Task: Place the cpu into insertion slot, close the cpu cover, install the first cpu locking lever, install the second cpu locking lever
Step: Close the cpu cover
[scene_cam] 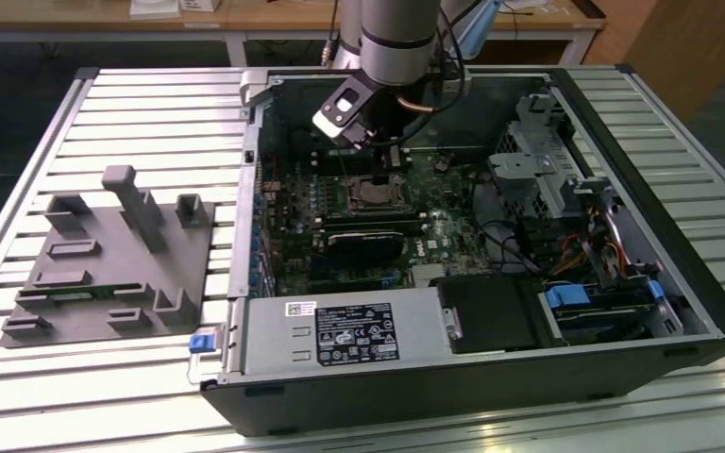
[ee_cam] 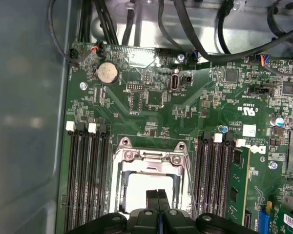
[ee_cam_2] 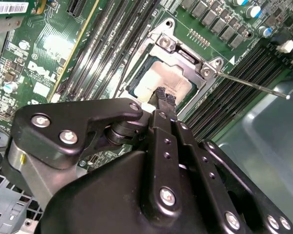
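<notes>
The cpu (ee_cam_2: 175, 80) lies pale and square in the insertion slot (scene_cam: 373, 195) on the green board. Its face also shows in the first wrist view as the cpu (ee_cam: 136, 191). The silvery cpu cover (ee_cam_2: 185, 52) lies flat over it, framing it through its window; it shows again as the cpu cover (ee_cam: 149, 158). My gripper (ee_cam_2: 165, 95) hangs just above the chip's edge with its two black fingers pressed together and nothing between them, seen also as the gripper (ee_cam: 157, 197) and the gripper (scene_cam: 388, 162). A thin locking lever (ee_cam_2: 254, 84) sticks out sideways from the socket, unlatched.
Long black memory slots (ee_cam: 88, 180) flank the socket on both sides. A memory module sits just in front of it. The case walls (scene_cam: 252, 142), drive cage (scene_cam: 532, 179) and cables (scene_cam: 589, 245) close in around. A grey fixture (scene_cam: 110, 255) lies on the table.
</notes>
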Available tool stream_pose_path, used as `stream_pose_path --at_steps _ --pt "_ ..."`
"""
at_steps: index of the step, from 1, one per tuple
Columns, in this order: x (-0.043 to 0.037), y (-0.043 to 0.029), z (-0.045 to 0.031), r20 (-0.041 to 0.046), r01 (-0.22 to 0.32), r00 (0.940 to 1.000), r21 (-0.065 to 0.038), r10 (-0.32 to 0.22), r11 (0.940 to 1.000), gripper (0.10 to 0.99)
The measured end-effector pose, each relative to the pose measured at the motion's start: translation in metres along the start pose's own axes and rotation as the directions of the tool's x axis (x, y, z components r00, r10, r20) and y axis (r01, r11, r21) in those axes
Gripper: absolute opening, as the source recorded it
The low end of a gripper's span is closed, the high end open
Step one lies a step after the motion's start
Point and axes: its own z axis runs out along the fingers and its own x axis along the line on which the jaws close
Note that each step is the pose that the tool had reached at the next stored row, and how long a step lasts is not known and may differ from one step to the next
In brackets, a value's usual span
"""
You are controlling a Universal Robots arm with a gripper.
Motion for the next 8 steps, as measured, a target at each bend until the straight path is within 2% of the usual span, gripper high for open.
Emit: stream_pose_path --at_steps 5,8 --pt "0.0000 0.0000 0.0001 -0.0003 0.003 1.0000 0.000 -0.003 1.0000 0.106" --pt "0.0000 0.0000 0.0001 -0.0004 0.032 0.9995 0.000 -0.032 0.9995 0.106"
